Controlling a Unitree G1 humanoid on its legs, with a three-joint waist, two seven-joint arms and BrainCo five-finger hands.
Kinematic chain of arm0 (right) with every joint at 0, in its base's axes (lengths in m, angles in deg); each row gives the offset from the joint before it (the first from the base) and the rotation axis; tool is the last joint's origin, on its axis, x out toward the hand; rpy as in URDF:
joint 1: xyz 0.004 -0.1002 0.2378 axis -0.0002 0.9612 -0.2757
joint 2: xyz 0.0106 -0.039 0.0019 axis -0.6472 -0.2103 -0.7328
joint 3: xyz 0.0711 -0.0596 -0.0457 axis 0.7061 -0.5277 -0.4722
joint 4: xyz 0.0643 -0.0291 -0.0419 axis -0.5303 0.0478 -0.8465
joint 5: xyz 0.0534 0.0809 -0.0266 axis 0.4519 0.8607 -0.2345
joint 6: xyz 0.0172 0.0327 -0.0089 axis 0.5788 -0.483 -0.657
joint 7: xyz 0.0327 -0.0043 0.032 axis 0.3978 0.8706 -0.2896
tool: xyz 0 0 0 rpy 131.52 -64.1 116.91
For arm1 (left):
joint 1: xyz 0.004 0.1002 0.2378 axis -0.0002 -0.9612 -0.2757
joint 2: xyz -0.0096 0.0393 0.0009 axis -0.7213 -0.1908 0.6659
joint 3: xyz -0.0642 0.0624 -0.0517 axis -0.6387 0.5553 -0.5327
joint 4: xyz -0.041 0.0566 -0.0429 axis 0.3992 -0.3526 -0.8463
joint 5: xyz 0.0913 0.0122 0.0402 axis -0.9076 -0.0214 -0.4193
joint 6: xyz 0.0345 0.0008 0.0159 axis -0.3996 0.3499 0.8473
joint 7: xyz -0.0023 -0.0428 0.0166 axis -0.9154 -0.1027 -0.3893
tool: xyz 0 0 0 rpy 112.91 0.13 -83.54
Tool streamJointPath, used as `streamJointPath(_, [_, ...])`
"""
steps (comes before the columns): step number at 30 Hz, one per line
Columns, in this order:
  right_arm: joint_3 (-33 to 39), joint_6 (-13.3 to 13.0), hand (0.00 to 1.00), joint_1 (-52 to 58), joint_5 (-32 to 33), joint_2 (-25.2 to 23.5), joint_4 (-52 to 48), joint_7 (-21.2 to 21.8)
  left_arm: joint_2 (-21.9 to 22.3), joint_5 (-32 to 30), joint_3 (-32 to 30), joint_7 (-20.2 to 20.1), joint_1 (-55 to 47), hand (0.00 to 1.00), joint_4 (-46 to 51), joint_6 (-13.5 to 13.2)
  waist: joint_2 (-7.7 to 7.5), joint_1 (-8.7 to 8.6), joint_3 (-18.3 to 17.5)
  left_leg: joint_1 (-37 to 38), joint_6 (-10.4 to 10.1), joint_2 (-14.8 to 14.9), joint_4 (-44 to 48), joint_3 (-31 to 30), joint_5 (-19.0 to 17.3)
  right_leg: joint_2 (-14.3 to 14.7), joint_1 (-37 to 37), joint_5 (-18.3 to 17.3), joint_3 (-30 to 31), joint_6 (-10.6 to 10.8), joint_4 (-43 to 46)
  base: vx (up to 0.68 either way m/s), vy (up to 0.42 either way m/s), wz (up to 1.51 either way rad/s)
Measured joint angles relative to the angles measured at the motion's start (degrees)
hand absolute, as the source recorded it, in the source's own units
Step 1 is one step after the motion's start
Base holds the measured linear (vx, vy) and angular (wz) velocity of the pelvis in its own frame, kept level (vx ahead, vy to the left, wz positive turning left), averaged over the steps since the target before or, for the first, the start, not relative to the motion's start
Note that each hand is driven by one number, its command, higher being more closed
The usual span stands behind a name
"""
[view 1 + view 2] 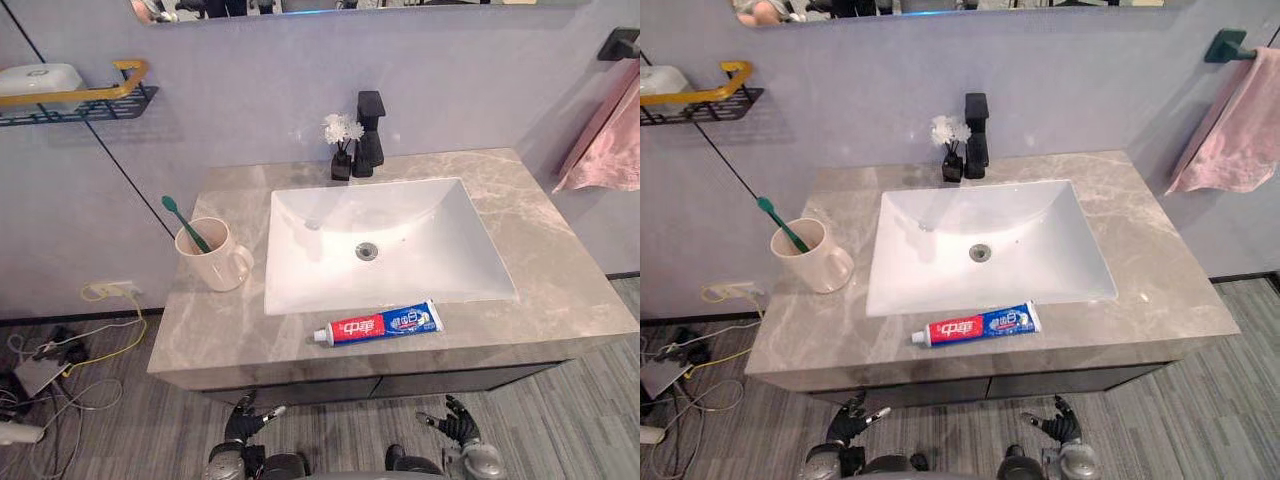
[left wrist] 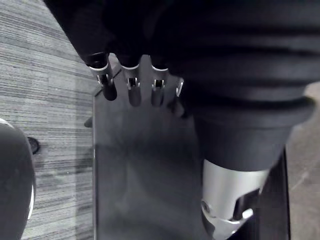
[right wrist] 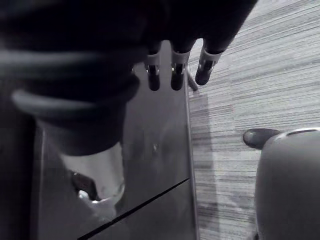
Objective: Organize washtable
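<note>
A bathroom: grey marble-patterned vanity top [image 1: 230, 320] with white rectangular basin [image 1: 400, 230], black faucet [image 1: 370, 135], pink towel [image 1: 610, 140].

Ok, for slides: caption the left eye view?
Toothpaste tube on the counter before the sink, toothbrush in the mug, left hand and right hand open below.

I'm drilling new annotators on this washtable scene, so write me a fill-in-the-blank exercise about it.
The toothbrush standing in the mug has a ____ handle.
The toothpaste tube lies flat on the counter, between the sink and the counter's ____ edge.
The faucet behind the sink is ____.
The left hand and the right hand hang below the counter, each holding ____.
Missing words: green; front; black; nothing.
</note>
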Motion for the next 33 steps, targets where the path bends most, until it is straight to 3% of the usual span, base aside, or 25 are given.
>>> streamJointPath(8, [1.1,-0.4,0.0,-1.1,0.0,0.3,3.9,0.0,0.1,0.2,-0.7,0.1,-1.0,0.0,-2.1,0.4,0.75,0.06,-0.3,4.5,-0.4,0.2,-3.5,1.0,0.6,0.7,3.2,0.0,0.9,-0.1,-1.9,0.05,-0.002,-0.05])
streamJointPath(9, [1.1,-0.4,0.0,-1.1,0.0,0.7,4.3,0.0,0.1,0.3,-1.2,0.1,-1.0,0.0,-2.4,0.4,0.72,0.06,-0.3,5.1,-0.4,0.2,-3.6,1.0,0.6,0.7,3.7,0.0,0.9,-0.1,-1.9,0.0,0.0,0.0])
streamJointPath(10, [1.0,-0.4,0.0,-0.9,0.0,1.9,7.5,0.0,0.0,0.2,-1.7,0.1,-0.4,0.0,-4.4,-0.3,-0.41,1.26,-2.1,5.8,-0.2,-0.7,-5.5,0.3,2.3,0.3,3.9,1.9,0.8,-0.1,-3.7,0.0,0.0,0.0])
streamJointPath(16, [1.1,-0.4,0.0,-0.9,0.0,1.9,7.6,0.0,0.0,0.2,-1.7,0.1,-0.4,0.0,-4.4,-0.3,-0.4,1.24,-2.1,5.8,-0.1,-0.7,-5.7,0.2,2.4,0.3,3.9,1.9,0.6,-0.1,-3.8,0.0,0.0,0.01])
streamJointPath(21, [5.3,-0.4,0.0,-0.6,3.0,2.1,8.2,-0.2,0.0,0.2,-1.1,0.3,0.0,0.0,-4.4,-0.3,-0.36,1.21,-2.2,6.7,0.0,-1.2,-9.9,-0.7,4.6,0.1,4.0,2.1,-0.9,0.0,-4.8,0.0,-0.016,0.11])
streamJointPath(29, [11.3,-0.6,0.0,-0.7,7.7,3.8,8.2,-1.7,-0.5,0.3,-1.3,1.5,0.5,0.0,-4.6,-0.1,-0.31,1.21,-2.2,6.6,0.0,-1.7,-11.3,-2.2,5.1,-0.2,4.7,2.2,-3.2,0.3,-6.0,0.02,-0.007,0.11])
streamJointPath(33, [13.1,-0.9,0.0,-1.3,7.8,4.3,8.2,-1.6,-1.6,0.3,-5.3,1.6,0.6,0.0,-4.1,-0.1,-0.4,1.19,-2.2,6.5,0.1,-2.0,-11.3,-3.5,5.2,-0.5,5.8,2.2,-5.0,0.4,-6.6,0.0,-0.011,0.17])
